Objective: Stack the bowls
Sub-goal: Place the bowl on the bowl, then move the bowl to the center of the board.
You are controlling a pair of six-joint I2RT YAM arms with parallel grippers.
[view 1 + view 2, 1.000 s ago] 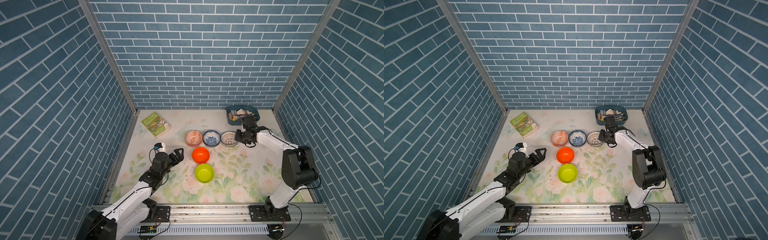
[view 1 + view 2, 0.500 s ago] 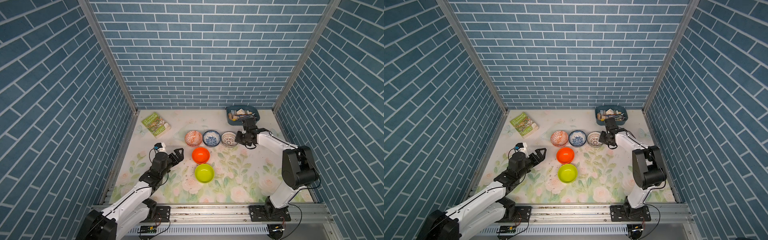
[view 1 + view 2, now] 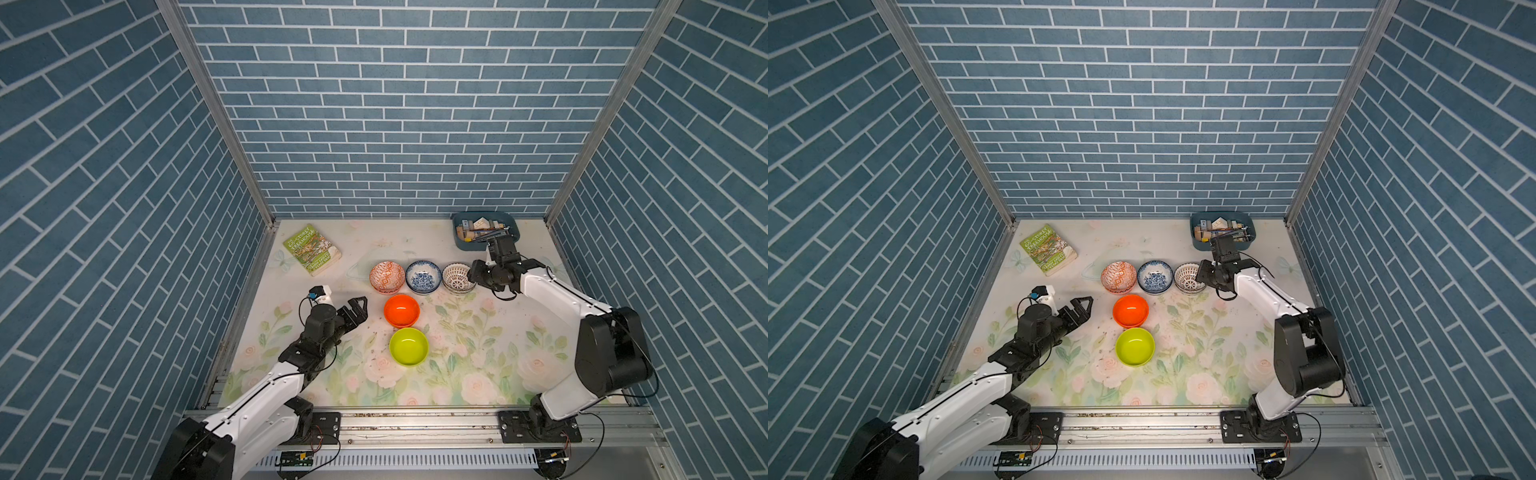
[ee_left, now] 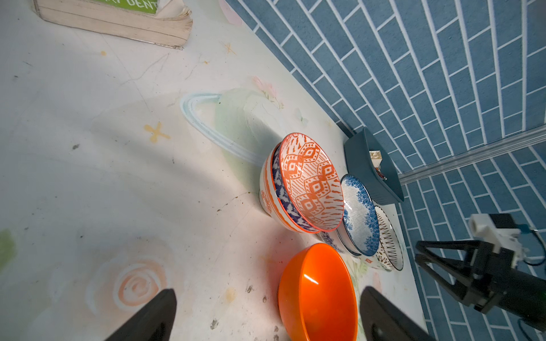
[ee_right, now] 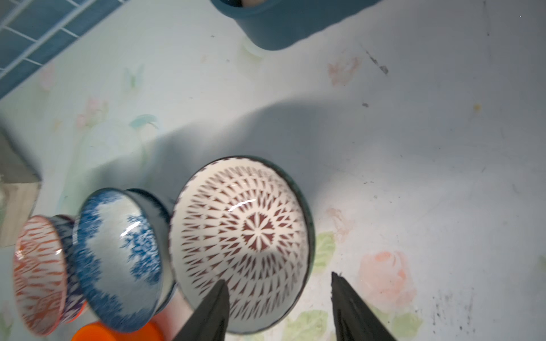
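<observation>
- Right gripper [image 5: 277, 280], shut a moment ago, now stands open astride the lattice bowl [image 3: 457, 278] rim, at the far row's right end.
- Left gripper [image 3: 358, 305] stays open beside the orange bowl [image 3: 401, 309].
- Book [image 3: 311, 249] reads "Treehouse".

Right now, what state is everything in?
Orange-white bowl: tops nested stack.
Blue-white floral bowl: nested on another.
Brown-lattice bowl: nested in another.
Plain orange bowl: alone, empty.
Lime-green bowl: alone, empty.
Book: closed.
Blue tray: filled.
Left gripper: open, empty.
Right gripper: open, straddling lattice bowl's rim.
</observation>
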